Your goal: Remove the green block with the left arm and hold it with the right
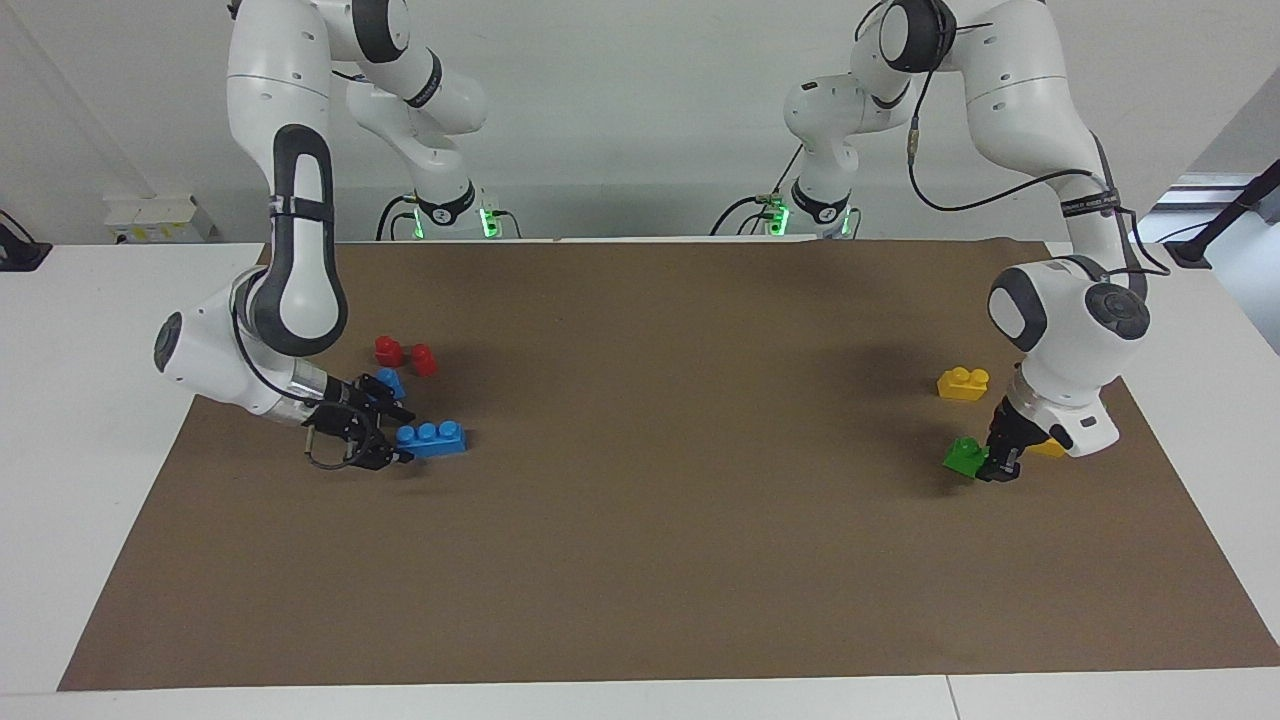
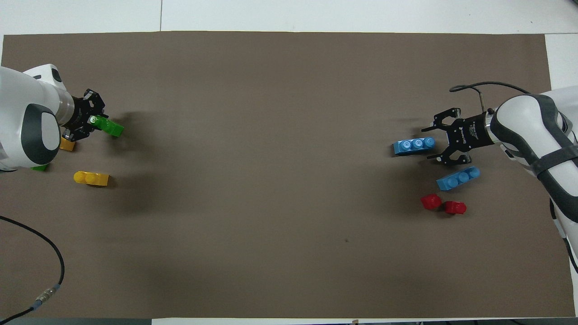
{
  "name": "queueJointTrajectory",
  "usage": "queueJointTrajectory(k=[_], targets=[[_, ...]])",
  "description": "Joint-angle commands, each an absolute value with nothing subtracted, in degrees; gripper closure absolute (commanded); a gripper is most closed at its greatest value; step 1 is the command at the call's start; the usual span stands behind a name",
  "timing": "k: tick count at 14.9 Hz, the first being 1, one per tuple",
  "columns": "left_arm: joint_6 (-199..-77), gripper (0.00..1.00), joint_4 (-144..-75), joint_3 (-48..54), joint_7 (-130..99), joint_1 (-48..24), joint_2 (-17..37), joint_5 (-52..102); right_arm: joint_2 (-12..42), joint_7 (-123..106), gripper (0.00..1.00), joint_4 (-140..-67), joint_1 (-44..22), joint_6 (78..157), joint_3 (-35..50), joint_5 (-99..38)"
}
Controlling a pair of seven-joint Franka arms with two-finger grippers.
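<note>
Left gripper (image 1: 1003,462) is pointed steeply down at the left arm's end of the mat (image 1: 640,560), fingers clamped on one end of the green block (image 1: 964,456). The block's long axis is seen running outward from the fingertips toward mid-table, tilted slightly. Right gripper (image 1: 385,440) is angled low, fingers spread just beside a three-stud blue brick (image 1: 432,438), not clamped

Table: we see a white top (image 1: 90,330), mostly covered by a brown mat (image 1: 660,520).
Wall: we see plain white (image 1: 620,110) at the robots' end.
Light: we find it even, with soft shadows on the mat.
</note>
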State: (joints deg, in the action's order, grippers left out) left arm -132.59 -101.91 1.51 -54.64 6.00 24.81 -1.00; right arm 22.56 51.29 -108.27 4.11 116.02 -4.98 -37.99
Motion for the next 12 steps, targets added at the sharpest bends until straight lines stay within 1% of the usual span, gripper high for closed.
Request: queueJointTrajectory(k=[1, 3, 4, 5, 6, 7, 8, 10, 12], targets=[[-135.4, 1.00, -102.6, 1.9, -54.1, 6.7, 25.7, -1.8, 19.6, 53.8, 0.00, -106.7, 4.3, 113.1, -4.3, -36.9], [-135.8, 1.00, -102.6, 1.9, -54.2, 6.7, 25.9, -1.8, 17.3, 55.2, 0.00, -102.9, 4.1, 108.2, -4.3, -36.2], [-135.8, 1.00, -102.6, 1.9, -54.1, 6.7, 25.9, -1.8, 15.2, 54.8, 0.00, -101.5, 3.5, 106.8, -4.0, -33.3], [-135.8, 1.00, -102.6, 1.9, -53.9, 6.7, 25.9, -1.8, 13.3, 54.7, 0.00, -100.2, 1.4, 105.7, -4.0, -29.1], [-135.8, 0.90, -102.6, 1.9, -53.8, 6.7, 25.9, -1.8, 11.8, 54.6, 0.00, -98.6, -0.6, 103.9, -4.0, -25.4], [-135.8, 0.41, -102.6, 1.9, -53.5, 6.7, 25.9, -1.8, 10.1, 54.5, 0.00, -97.7, -1.9, 101.4, -4.0, -22.7], [-135.7, 0.00, -102.6, 1.9, -53.5, 6.6, 25.9, -1.8, 8.2, 53.0, 0.00, -97.5, -2.6, 99.4, -3.8, -21.1], [-135.7, 0.00, -102.5, 1.9, -53.5, 6.6, 25.8, -1.9, 4.0, 44.1, 0.00, -97.5, -4.4, 96.4, -3.7, -17.1], [-135.0, 0.00, -102.3, 1.9, -52.3, 6.7, 24.9, -1.8, 0.5, 36.1, 0.00, -97.5, -6.1, 95.2, -3.5, -10.1]])
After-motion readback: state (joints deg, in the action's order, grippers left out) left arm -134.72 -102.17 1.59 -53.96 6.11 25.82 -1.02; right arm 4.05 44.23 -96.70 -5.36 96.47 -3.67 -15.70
